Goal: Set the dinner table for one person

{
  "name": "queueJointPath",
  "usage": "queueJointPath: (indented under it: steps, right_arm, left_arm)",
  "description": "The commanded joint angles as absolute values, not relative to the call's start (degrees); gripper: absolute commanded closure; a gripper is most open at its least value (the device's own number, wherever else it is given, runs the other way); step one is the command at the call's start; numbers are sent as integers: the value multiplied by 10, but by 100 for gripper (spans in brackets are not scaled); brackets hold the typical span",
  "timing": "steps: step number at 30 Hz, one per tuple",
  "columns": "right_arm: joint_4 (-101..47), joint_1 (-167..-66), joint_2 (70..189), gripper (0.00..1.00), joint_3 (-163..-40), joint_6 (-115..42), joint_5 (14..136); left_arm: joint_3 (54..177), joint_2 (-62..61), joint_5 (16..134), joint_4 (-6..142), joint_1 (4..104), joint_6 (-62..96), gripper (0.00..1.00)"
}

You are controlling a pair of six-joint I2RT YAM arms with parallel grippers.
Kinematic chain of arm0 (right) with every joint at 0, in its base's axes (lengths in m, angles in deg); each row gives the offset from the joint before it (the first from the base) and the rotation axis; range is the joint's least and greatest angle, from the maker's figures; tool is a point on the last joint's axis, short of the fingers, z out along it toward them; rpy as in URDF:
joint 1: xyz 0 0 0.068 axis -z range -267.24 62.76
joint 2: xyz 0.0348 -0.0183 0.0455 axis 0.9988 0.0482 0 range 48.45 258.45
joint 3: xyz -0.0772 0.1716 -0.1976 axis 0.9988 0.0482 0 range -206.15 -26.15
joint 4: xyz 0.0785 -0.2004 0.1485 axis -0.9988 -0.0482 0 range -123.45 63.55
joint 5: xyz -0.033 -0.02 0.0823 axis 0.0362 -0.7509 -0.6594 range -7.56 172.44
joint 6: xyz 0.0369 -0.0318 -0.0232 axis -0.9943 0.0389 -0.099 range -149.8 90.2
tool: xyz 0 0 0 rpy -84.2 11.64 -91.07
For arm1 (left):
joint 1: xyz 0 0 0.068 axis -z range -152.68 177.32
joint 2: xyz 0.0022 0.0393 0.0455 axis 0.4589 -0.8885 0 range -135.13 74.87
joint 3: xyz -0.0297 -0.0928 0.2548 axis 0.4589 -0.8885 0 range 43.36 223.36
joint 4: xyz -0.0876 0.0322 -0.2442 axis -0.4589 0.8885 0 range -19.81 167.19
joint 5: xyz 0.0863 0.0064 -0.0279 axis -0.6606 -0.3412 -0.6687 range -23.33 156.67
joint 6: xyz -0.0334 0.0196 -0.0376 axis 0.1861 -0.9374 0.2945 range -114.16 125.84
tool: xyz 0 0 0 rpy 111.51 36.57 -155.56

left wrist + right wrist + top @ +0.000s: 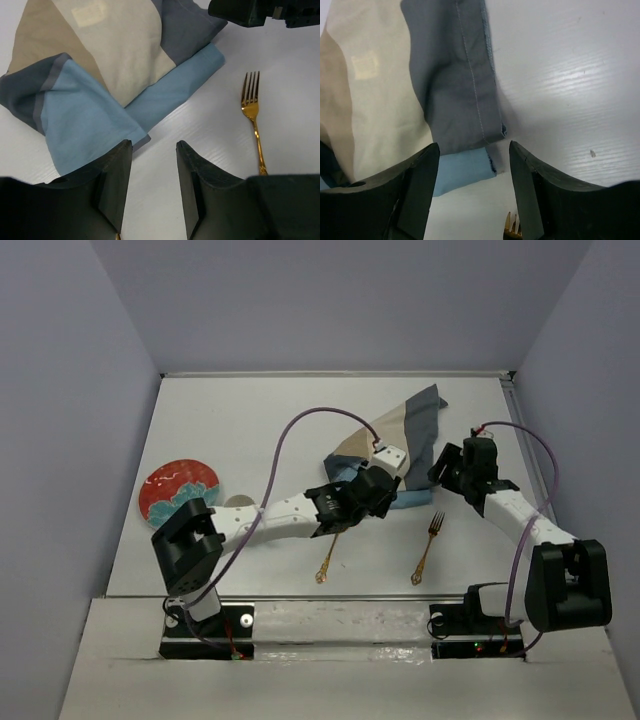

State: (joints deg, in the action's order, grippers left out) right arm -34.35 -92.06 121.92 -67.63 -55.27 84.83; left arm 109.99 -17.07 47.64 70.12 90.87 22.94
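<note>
The white dinner table (250, 420) carries a crumpled blue, grey and tan placemat (405, 435) at its middle back. My left gripper (383, 492) hovers at the cloth's near blue corner (95, 125). Its jaws (152, 145) are open, with only bare tabletop between them. My right gripper (441, 474) is open over the placemat's right corner (465, 167), gripping nothing (474, 145). A gold fork (428, 548) lies in front of the cloth, near its right end, also visible in the left wrist view (254, 117). Only the fork's tines (512, 226) peek in low in the right wrist view.
A red and teal plate (180, 490) sits at the left of the table. A second gold utensil (326, 563) lies partly under my left arm near the front edge. A metal rail (520, 430) runs along the table's right side. Grey walls enclose the table.
</note>
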Motion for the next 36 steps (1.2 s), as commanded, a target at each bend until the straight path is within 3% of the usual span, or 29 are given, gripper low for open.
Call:
queueJointPath:
  steps: [1, 7, 15, 28, 33, 35, 36]
  right_arm:
    - [-266, -900, 1209, 36, -629, -610, 872]
    - [-218, -882, 1254, 36, -625, -643, 803]
    - [-148, -882, 1273, 43, -602, -671, 778]
    - [-132, -882, 1308, 46, -602, -676, 778]
    - [-127, -882, 1311, 53, -596, -679, 779]
    - [-127, -882, 1310, 57, -593, -680, 785]
    - [-127, -882, 1309, 60, -592, -680, 786]
  left_arm:
    - [1165, -235, 380, 744, 924, 203, 48]
    - [1205, -290, 348, 775, 932, 191, 37]
    - [1218, -317, 312, 785, 942, 173, 36]
    - [1233, -353, 292, 796, 953, 162, 46]
    - [1235, -359, 272, 796, 953, 162, 49]
    - [1239, -362, 272, 795, 953, 161, 53]
    - [1240, -365, 270, 795, 954, 159, 61]
